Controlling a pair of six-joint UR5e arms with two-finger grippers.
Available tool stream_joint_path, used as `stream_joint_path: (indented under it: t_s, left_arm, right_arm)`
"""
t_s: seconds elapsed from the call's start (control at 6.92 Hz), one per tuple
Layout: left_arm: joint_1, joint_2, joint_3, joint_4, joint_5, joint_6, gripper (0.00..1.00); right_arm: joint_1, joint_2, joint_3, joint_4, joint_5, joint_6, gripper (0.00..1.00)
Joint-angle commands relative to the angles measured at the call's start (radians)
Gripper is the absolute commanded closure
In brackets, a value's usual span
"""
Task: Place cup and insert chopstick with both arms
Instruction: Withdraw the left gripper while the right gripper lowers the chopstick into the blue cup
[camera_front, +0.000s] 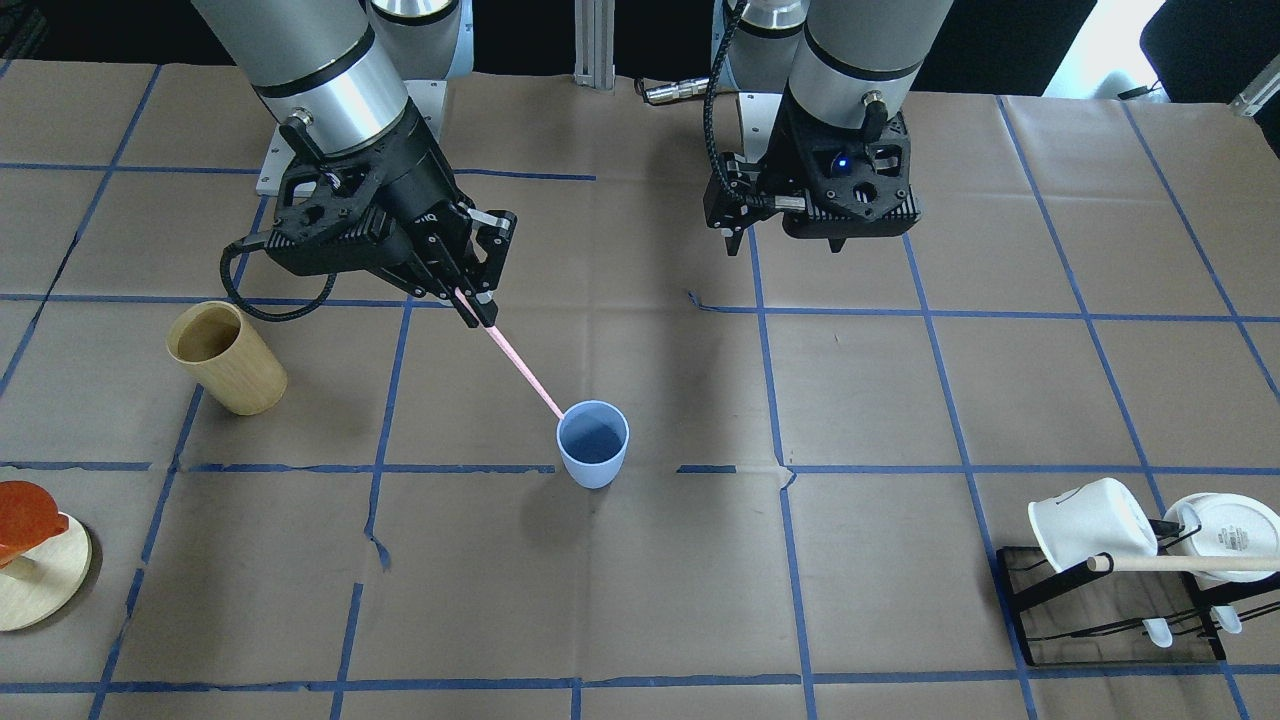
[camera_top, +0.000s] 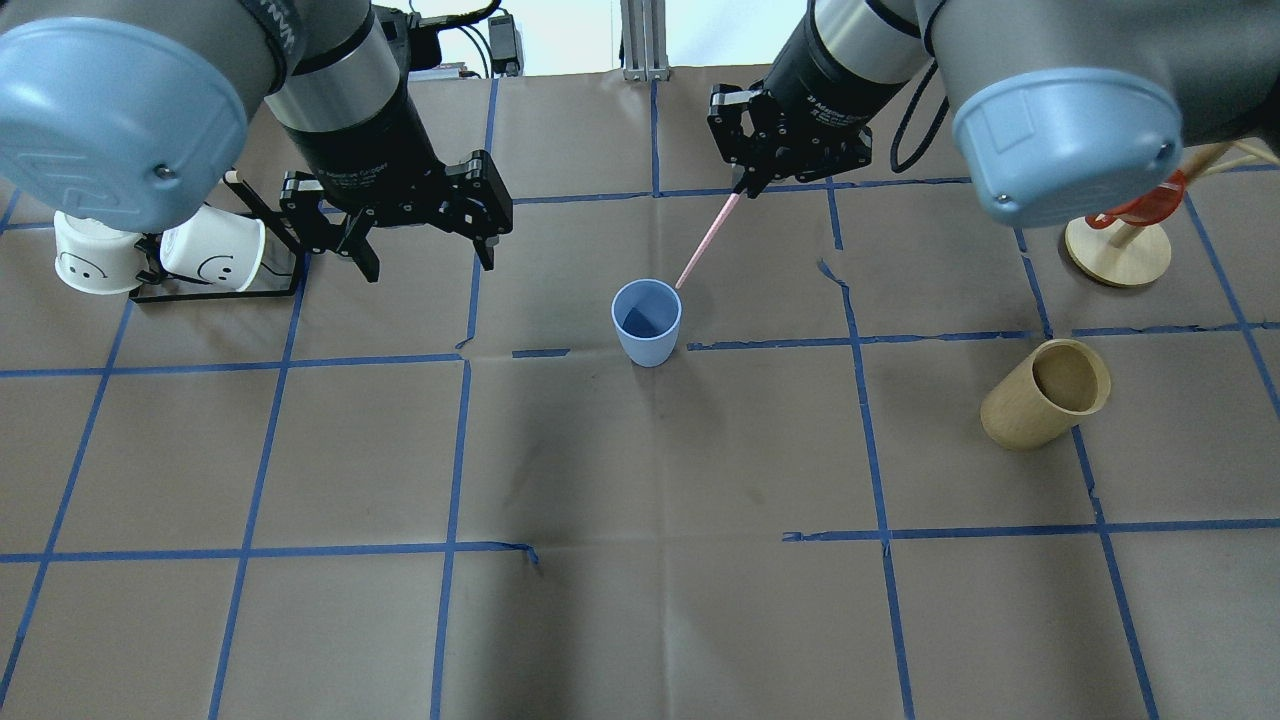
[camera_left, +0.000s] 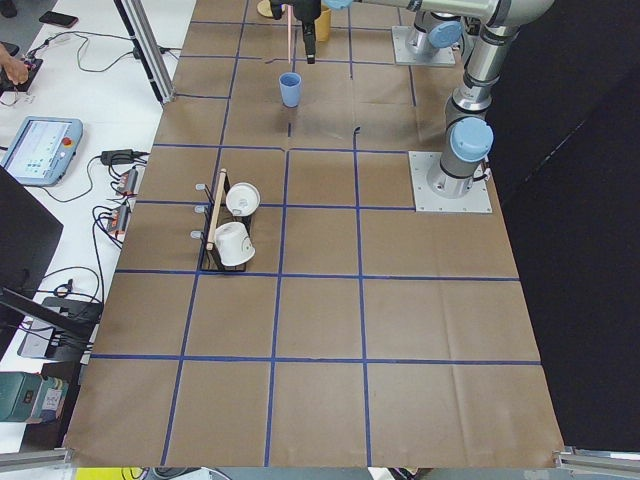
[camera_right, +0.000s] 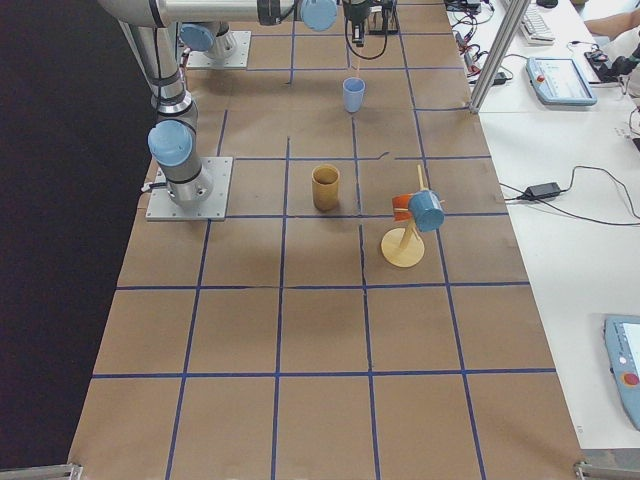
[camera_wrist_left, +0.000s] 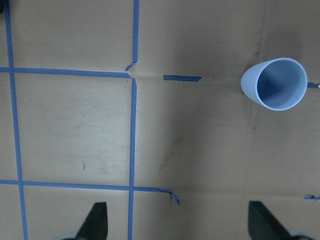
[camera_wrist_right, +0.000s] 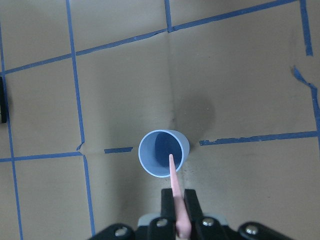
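The pale blue cup (camera_front: 593, 445) (camera_top: 646, 322) stands upright on the paper-covered table, and shows in the left wrist view (camera_wrist_left: 275, 84) and the right wrist view (camera_wrist_right: 162, 152). My right gripper (camera_front: 480, 310) (camera_top: 745, 185) (camera_wrist_right: 180, 200) is shut on a pale pink chopstick (camera_front: 520, 365) (camera_top: 705, 240) (camera_wrist_right: 175, 185). The stick slants down, with its tip over the cup's opening at the rim. My left gripper (camera_front: 787, 245) (camera_top: 430, 262) (camera_wrist_left: 180, 222) is open and empty, held above the table to one side of the cup.
A tan wooden holder (camera_front: 225, 358) (camera_top: 1045, 395) stands on my right side. A round wooden stand (camera_front: 30, 580) (camera_top: 1118, 250) with a red piece is beyond it. A black rack (camera_front: 1100, 610) (camera_top: 215, 290) with white mugs stands on my left side.
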Motion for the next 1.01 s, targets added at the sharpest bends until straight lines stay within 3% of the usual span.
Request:
stream_joint_path:
  t_s: [0.0,0.43,0.87]
  left_arm:
    - [0.077,0.025,-0.017,-0.004,0.011,0.083,0.0]
    - [0.129,0.086,-0.1,0.034,0.0,0.154,0.0]
    - [0.131,0.094,-0.112,0.086,-0.012,0.152,0.0]
  right_arm:
    - [0.026,0.014,0.038,-0.065,0.002,0.03,0.97]
    - [0.033,0.031,0.121,-0.156,0.002,0.032,0.97]
    - [0.039,0.084,0.124,-0.199,0.005,0.038,0.96]
